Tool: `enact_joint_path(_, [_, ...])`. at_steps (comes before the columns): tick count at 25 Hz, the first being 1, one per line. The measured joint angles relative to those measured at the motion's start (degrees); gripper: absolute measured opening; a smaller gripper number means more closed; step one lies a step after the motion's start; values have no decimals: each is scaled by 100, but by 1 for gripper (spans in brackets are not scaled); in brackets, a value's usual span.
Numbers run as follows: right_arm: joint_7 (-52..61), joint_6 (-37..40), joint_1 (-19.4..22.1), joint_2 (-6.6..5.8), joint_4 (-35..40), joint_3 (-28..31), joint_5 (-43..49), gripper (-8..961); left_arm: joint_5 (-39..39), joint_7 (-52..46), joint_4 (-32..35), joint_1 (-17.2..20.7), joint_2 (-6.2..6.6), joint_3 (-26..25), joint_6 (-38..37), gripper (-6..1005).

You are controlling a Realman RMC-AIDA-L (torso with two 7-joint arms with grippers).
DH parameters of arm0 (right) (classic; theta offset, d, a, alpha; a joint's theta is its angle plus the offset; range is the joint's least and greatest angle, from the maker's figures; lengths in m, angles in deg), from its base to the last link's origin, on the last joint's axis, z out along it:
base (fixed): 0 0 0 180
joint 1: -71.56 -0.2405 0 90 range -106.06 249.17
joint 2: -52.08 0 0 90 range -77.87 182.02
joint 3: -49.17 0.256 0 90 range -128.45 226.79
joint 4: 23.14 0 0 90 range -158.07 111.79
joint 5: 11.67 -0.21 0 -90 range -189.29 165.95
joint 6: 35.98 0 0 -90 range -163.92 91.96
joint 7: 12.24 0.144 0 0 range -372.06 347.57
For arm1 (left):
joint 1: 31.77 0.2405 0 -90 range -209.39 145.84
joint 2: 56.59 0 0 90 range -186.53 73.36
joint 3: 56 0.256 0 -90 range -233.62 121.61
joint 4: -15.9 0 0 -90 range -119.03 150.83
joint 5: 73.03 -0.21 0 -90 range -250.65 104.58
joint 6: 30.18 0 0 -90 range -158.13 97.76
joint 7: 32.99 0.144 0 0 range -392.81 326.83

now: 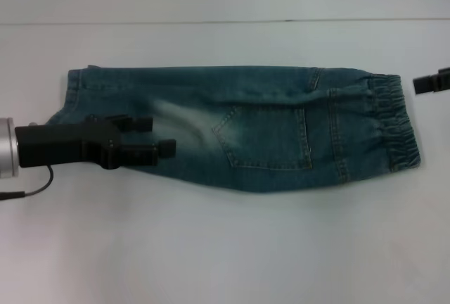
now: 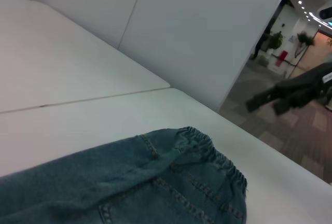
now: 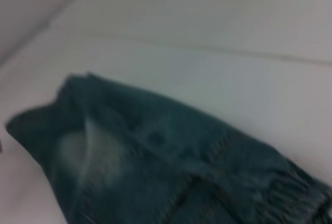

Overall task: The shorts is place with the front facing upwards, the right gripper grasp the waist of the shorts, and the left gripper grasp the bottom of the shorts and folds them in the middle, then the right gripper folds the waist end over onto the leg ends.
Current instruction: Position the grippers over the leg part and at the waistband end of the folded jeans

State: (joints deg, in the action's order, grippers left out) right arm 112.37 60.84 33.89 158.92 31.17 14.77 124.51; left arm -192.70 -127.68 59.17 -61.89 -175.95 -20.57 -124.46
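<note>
The blue denim shorts [image 1: 267, 131] lie flat on the white table, folded lengthwise into one long strip. Their elastic waist [image 1: 394, 124] points right and the leg ends [image 1: 81, 93] point left; a back pocket faces up. My left gripper [image 1: 160, 136] hovers open over the leg part, holding nothing. At the right edge of the head view, my right gripper [image 1: 425, 82] sits just beyond the waist, off the cloth. It also shows far off in the left wrist view as the right gripper [image 2: 267, 105], its fingers apart. The shorts [image 3: 155, 151] fill about the lower half of the right wrist view.
The white table [image 1: 225, 248] extends all round the shorts, with a seam line [image 1: 211, 22] across the back. A white wall panel [image 2: 207, 27] stands behind the table's far edge.
</note>
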Motion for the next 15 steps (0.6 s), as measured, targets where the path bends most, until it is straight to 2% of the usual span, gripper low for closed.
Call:
enact_joint_path(2, [198, -49, -234, 78, -45, -116, 629, 946, -6, -18, -33, 1, 0, 6, -3, 909])
enact_joint_path(6, [373, -287, -437, 229, -211, -350, 1331, 946, -52, -96, -75, 7, -4, 21, -2, 909])
enact_joint_path(15, [395, -982, -405, 488, -429, -688, 1589, 947, -57, -103, -192, 22, -23, 25, 26, 909])
